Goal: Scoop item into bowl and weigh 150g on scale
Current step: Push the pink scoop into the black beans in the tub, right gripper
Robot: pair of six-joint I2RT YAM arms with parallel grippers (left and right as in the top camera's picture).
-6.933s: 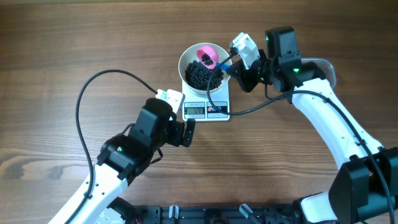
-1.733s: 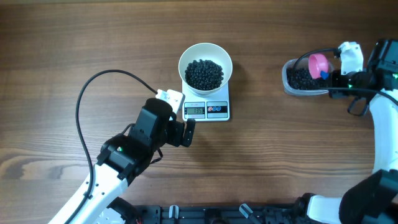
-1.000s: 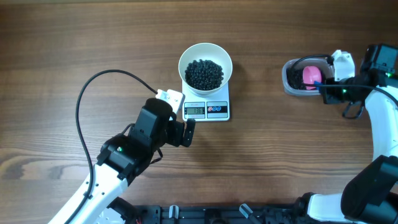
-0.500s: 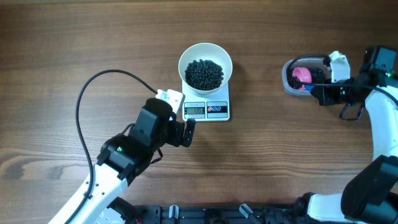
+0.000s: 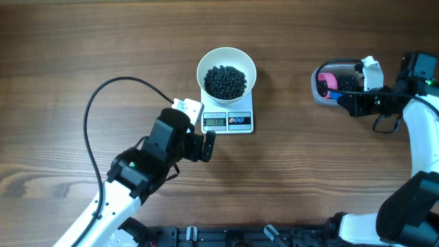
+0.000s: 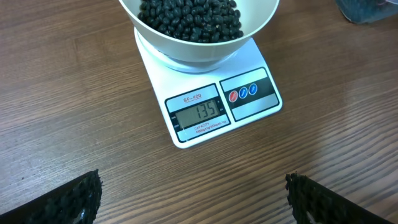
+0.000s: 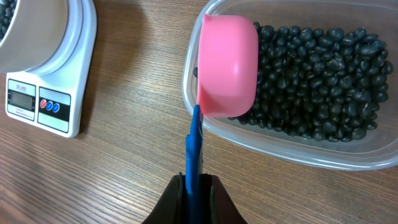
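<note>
The white bowl (image 5: 227, 51) stands on the scale (image 5: 240, 122) and holds a heap of black beans (image 5: 226, 81). In the left wrist view the scale (image 6: 249, 102) displays 135. My left gripper (image 6: 193, 193) is open over bare wood just in front of the scale, with nothing between its fingers. My right gripper (image 7: 194, 186) is shut on the blue handle of a pink scoop (image 7: 227, 65). The scoop's cup lies at the left end of a clear tub (image 7: 298, 155), on the black beans (image 7: 311, 81) inside it. The tub (image 5: 317, 92) is far right of the scale.
A black cable (image 5: 103, 103) loops over the table left of the left arm. Bare wood lies between the scale and the tub.
The pink scoop has slid from the tub's middle to its left end, and my right gripper has shifted slightly left with it. The left arm, bowl and scale have not moved.
</note>
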